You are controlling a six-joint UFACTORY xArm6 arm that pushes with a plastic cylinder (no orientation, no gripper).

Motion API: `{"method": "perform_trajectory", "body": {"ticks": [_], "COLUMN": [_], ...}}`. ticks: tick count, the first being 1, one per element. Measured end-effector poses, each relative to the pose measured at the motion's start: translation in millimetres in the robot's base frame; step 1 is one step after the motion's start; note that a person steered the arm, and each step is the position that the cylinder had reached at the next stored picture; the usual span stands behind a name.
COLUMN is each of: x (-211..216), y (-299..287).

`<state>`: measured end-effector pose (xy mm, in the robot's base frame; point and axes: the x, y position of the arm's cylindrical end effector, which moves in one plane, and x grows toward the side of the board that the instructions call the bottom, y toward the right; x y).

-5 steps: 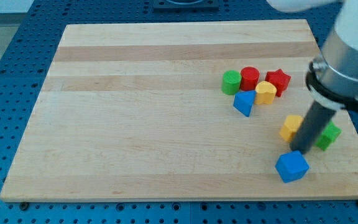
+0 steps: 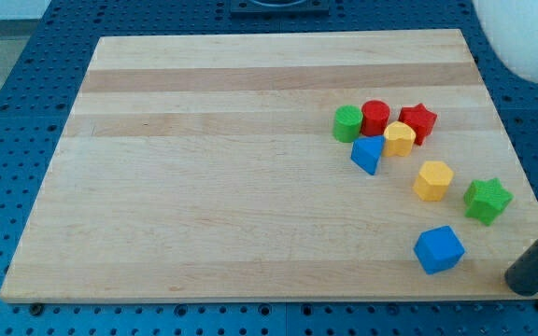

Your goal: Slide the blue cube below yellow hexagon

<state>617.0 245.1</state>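
My tip (image 2: 523, 285) sits at lower right, over the tabletop (image 2: 250, 187), right of the blue cube (image 2: 438, 249); the rod is cut off by the frame's edge, touching nothing.

We see a pale striped wooden board (image 2: 204, 187) on a blue pegboard (image 2: 7, 140), bearing blue cube (image 2: 438, 249), yellow hexagon (image 2: 432, 180), green star (image 2: 487, 201), red star (image 2: 418, 122).

The pale wooden board (image 2: 250, 187) shows smooth, matt lengthwise grain in lighter and darker strips. The blue cube (image 2: 438, 249) and yellow hexagon (image 2: 432, 180) look like smooth, faintly shiny plastic. The blue perforated surface (image 2: 17, 121) around looks matt.
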Motion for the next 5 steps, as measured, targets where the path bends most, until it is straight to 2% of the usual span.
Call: {"method": "perform_trajectory", "body": {"ticks": [2, 5], "x": [0.5, 0.9], "y": [-10.6, -85.6]}}
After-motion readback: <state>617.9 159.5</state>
